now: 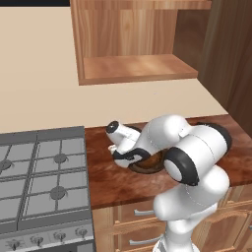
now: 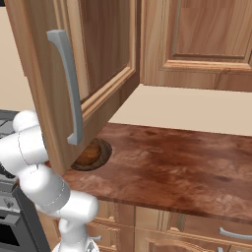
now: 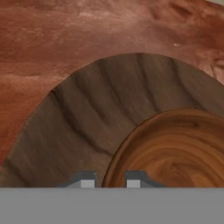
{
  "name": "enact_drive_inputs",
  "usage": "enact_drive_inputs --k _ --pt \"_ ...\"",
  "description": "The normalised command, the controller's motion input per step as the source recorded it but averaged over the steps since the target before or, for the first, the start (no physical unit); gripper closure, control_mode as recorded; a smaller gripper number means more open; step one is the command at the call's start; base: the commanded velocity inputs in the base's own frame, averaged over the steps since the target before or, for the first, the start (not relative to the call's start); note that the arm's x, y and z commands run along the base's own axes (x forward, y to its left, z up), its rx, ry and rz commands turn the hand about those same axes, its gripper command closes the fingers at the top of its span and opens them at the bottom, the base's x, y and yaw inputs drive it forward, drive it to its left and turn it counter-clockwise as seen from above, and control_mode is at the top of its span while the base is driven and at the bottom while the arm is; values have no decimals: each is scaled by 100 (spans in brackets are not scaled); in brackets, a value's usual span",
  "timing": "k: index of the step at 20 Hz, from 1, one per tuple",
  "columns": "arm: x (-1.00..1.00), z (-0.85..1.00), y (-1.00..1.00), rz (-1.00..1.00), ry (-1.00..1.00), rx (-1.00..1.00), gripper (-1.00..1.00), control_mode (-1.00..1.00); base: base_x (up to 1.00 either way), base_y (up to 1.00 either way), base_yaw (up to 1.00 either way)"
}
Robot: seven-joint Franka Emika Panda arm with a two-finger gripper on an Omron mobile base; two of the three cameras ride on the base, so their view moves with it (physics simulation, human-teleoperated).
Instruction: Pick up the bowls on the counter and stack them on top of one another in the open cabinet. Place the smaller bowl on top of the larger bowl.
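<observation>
Judging from the present layout, the task is at an early stage: both bowls sit on the reddish-brown polished wood-grain counter (image 2: 167,162), and the flat shelf of the light-brown wooden wall cabinet (image 1: 138,69) is bare. The small, deep, reddish-brown wooden bowl (image 3: 175,151) already rests inside the wide, shallow, dark-brown wooden bowl (image 3: 87,118), so the stack exists, but on the worktop rather than on the shelf. Remaining work: lift and transfer both to the cabinet, larger below, smaller on top.

In the hand view the two-finger gripper (image 3: 111,180) hovers low over the stack. Its tips straddle the left rim of the small bowl at 6 o'clock, with a narrow gap between them. Contact with the rim cannot be confirmed, so whether the jaws are released or clenched on the bowl cannot be told.

Surroundings: a grey gas stove (image 1: 42,182) adjoins the counter at 9 o'clock in the left base view. The cabinet opening lies at 12 o'clock, above the bowls. In the right base view, the open cabinet door with its grey bar handle (image 2: 69,88) hangs directly above the stack and hides part of it; this door probably constrains the upward path. A tall dark-brown wood unit (image 1: 231,64) stands at 2 o'clock.
</observation>
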Motion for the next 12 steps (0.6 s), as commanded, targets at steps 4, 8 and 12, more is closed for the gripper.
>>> enact_drive_inputs --k 4,8,12 --pt "-2 -2 0 0 -1 0 -100 -100 0 0 0" --pt "-7 10 -1 0 0 0 -100 -100 0 0 0" --pt "-8 24 -1 0 3 0 -100 -100 0 0 0"
